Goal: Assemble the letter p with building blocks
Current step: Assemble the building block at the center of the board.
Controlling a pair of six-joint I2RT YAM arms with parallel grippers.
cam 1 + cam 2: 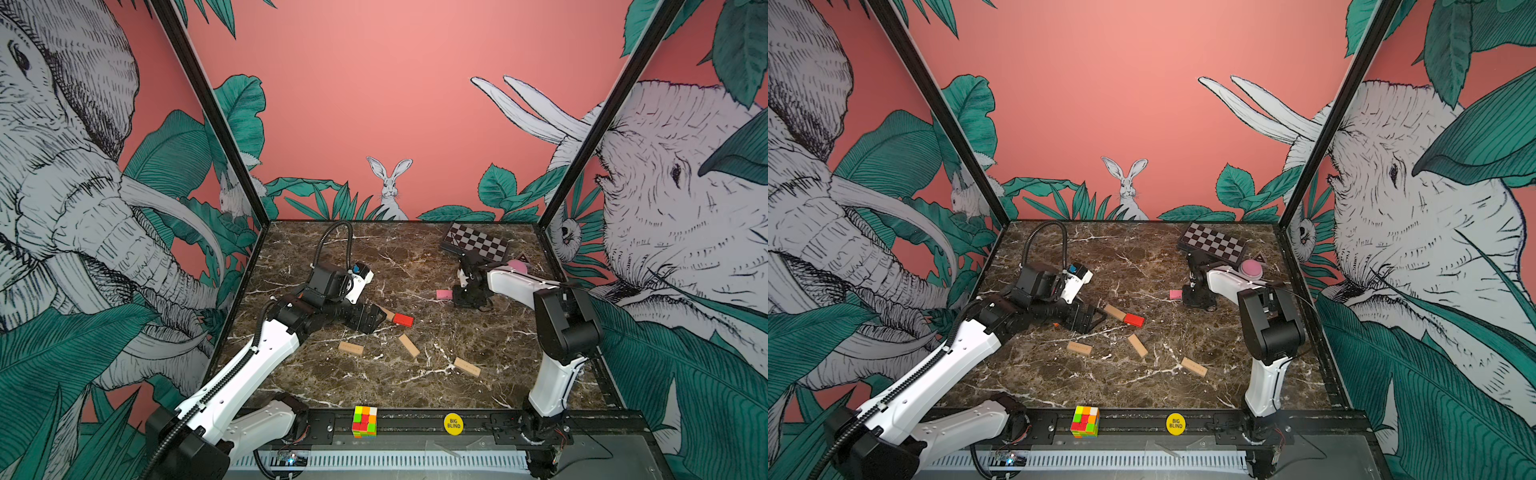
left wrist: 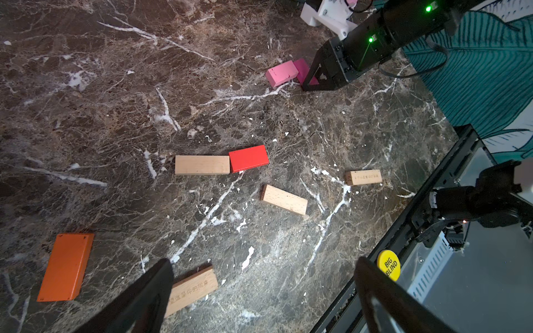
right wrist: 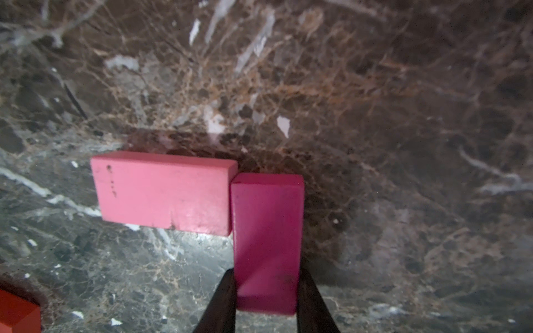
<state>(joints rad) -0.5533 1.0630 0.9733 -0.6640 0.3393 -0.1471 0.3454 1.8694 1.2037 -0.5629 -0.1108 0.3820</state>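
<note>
My right gripper [image 3: 266,291] is shut on a magenta block [image 3: 266,239] that lies with its long side against the end of a pink block [image 3: 164,190], forming an L on the marble table [image 1: 415,386]. In both top views this pair lies at the back right, the pink block [image 1: 444,294] left of the right gripper [image 1: 467,297]. My left gripper [image 2: 264,288] hangs open and holds nothing; it is left of a tan block [image 2: 202,165] joined end to end with a red block [image 2: 248,158]. Loose tan blocks [image 2: 284,199] [image 2: 364,177] [image 2: 193,288] and an orange block [image 2: 66,266] lie around.
A checkered box [image 1: 476,243] and a pink round thing [image 1: 1251,268] sit at the back right behind the right arm. A puzzle cube [image 1: 365,421] and a yellow disc [image 1: 453,423] rest on the black front rail [image 1: 415,419]. Walls close in three sides.
</note>
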